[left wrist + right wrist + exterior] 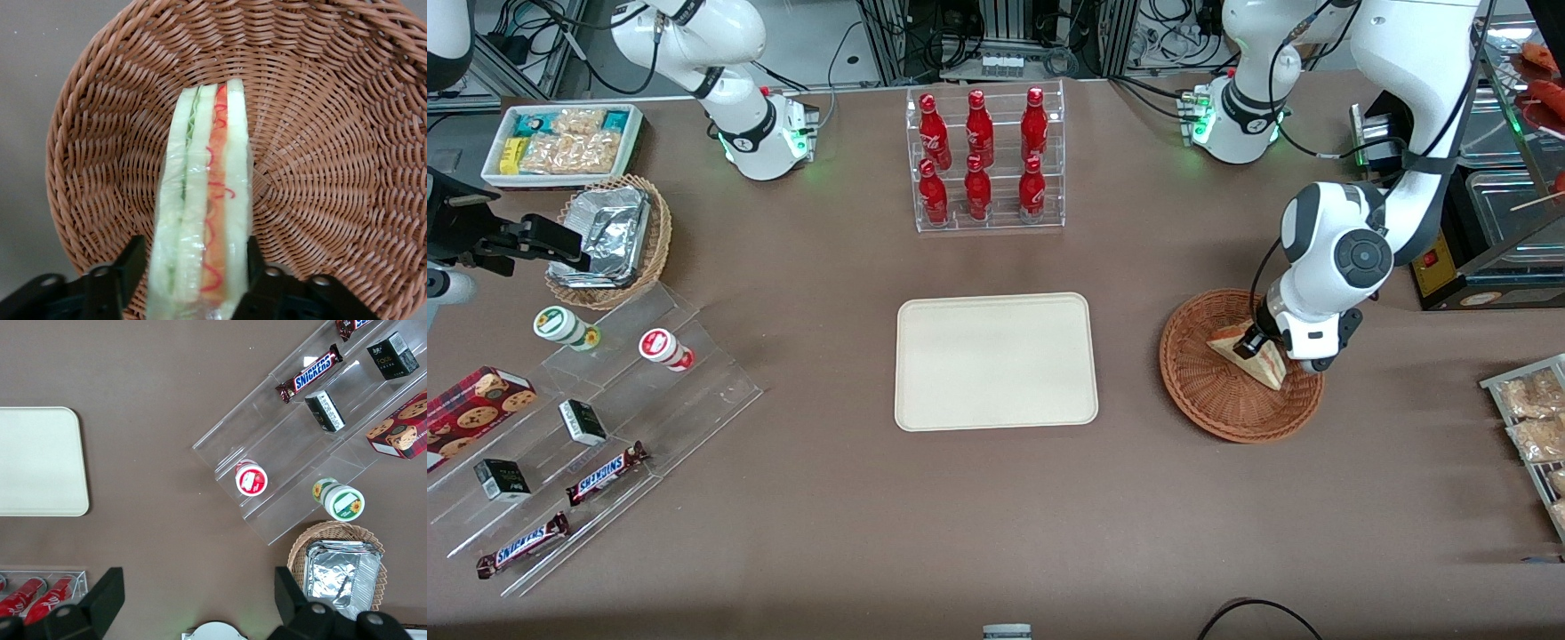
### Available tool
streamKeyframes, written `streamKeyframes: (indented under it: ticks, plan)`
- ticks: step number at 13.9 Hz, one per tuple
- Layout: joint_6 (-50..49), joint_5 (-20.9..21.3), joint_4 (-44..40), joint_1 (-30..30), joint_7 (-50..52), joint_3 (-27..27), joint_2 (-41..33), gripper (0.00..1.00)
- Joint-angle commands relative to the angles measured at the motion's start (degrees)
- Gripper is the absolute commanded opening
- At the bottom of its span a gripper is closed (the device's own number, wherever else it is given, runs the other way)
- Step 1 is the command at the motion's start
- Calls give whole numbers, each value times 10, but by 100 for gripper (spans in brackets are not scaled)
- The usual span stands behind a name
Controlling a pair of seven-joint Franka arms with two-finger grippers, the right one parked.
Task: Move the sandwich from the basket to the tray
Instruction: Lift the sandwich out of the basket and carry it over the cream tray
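Note:
The sandwich (1258,363) is a pale bread wedge with orange-red and green layers, standing on edge in the reddish-brown wicker basket (1209,400) toward the working arm's end of the table. My left gripper (1256,345) reaches down into the basket. In the left wrist view its black fingers (132,261) press both faces of the sandwich (203,173), so the gripper (193,267) is shut on it. The sandwich stays low inside the basket (333,133). The cream tray (996,360) lies flat beside the basket at the table's middle, with nothing on it; the right wrist view shows the tray's corner (37,460).
A clear rack of red bottles (985,160) stands farther from the front camera than the tray. Toward the parked arm's end are a tan basket of foil packets (609,236), a clear stepped shelf with snacks (587,427) and a white tray of snack packets (565,142). A wire rack of packets (1534,418) sits at the working arm's edge.

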State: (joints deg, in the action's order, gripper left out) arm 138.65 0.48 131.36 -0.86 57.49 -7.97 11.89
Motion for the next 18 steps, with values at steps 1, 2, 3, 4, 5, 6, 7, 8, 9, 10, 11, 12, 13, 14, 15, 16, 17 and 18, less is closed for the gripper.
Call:
streamKeyframes:
  ticks: [1,2,3,4,5,6,7,8,9,10,11,12,13,14,15,16,17,18]
  plan:
    - [7,8,-1,3,13,-3,-1,0]
    - [5,8,-4,2,14,-3,-6,0]
    - [-4,9,-16,-1,12,-3,-16,0]
    - [-34,9,-43,-2,12,-3,-28,0]
    - [-90,10,-92,-4,13,-6,-30,0]
    - [-158,21,-155,-19,13,-11,-26,0]
    - [-209,31,-212,-34,14,-12,-15,0]
    - [-252,33,-268,-48,15,-12,7,0]
    - [-281,34,-312,-69,17,-12,23,0]
    - [-293,39,-342,-96,24,-12,38,0]
    - [-293,48,-362,-123,38,-12,58,0]
    - [-292,64,-381,-156,44,-12,83,0]
    - [-291,76,-405,-186,43,-12,111,0]
    - [-290,77,-425,-207,45,-12,137,0]
    - [-288,74,-441,-229,42,-12,159,0]
    - [-288,71,-458,-248,35,-13,181,0]
    - [-286,71,-473,-265,35,-13,201,0]
    - [-283,71,-479,-287,35,-13,217,0]
